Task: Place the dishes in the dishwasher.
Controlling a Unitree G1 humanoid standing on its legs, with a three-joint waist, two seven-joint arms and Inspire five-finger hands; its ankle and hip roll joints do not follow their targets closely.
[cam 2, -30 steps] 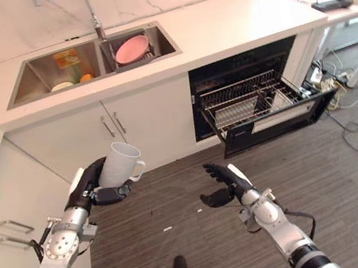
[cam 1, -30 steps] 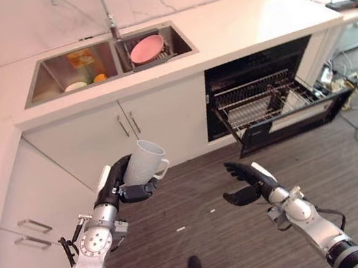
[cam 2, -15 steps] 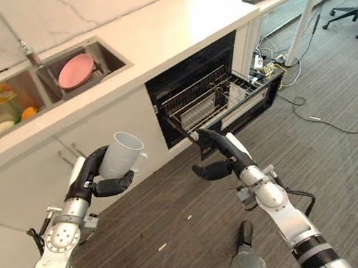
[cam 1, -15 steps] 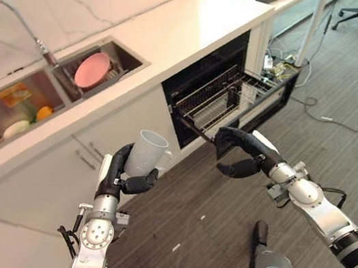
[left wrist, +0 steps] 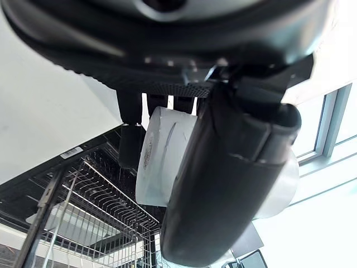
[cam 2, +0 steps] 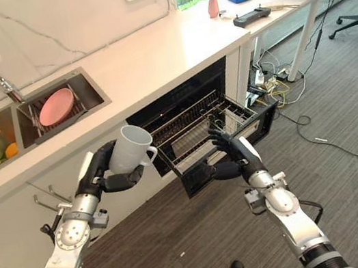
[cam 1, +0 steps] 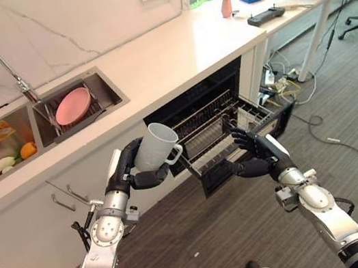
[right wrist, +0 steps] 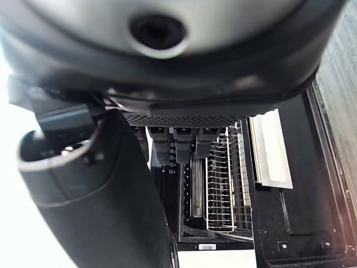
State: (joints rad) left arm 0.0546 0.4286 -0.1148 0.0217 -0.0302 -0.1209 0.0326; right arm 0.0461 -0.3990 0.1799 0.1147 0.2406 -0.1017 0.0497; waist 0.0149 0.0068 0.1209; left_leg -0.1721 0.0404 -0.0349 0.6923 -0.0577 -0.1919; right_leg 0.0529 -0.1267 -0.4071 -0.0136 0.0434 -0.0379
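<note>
So we've got the left hand (cam 1: 129, 171) wrapped around a white mug (cam 1: 156, 147), fingers and thumb curled round its body, holding it tilted with the open mouth pointing up and to the right and the handle sticking out on the right side. It's up in the air in front of the cabinets (cam 1: 54, 211), just left of the open dishwasher (cam 1: 220, 109). The wrist view backs this up: the mug (left wrist: 162, 156) sits pinched between the thumb and fingers with the wire rack (left wrist: 83, 195) showing past it. Our right hand (cam 1: 255, 155) is empty, fingers loosely spread and relaxed, hovering right at the near edge of the pulled-out rack (cam 1: 216, 127); we can't tell if it's actually touching the rack or the door (cam 1: 250, 145). The rack is slid out over the dropped door, and it looks like there's something pale lying in the far part of it, but we can't make out what. Further left, the sink (cam 1: 39, 127) has a pink plate (cam 1: 72, 105) propped in the right basin, and the left basin holds a light bowl (cam 1: 1, 165) and something orange (cam 1: 27, 149). On the far right of the counter (cam 1: 170, 45) there's a small pink vase (cam 1: 226, 5) with flowers, and a dark controller (cam 1: 264, 17) on the desk beyond.
</note>
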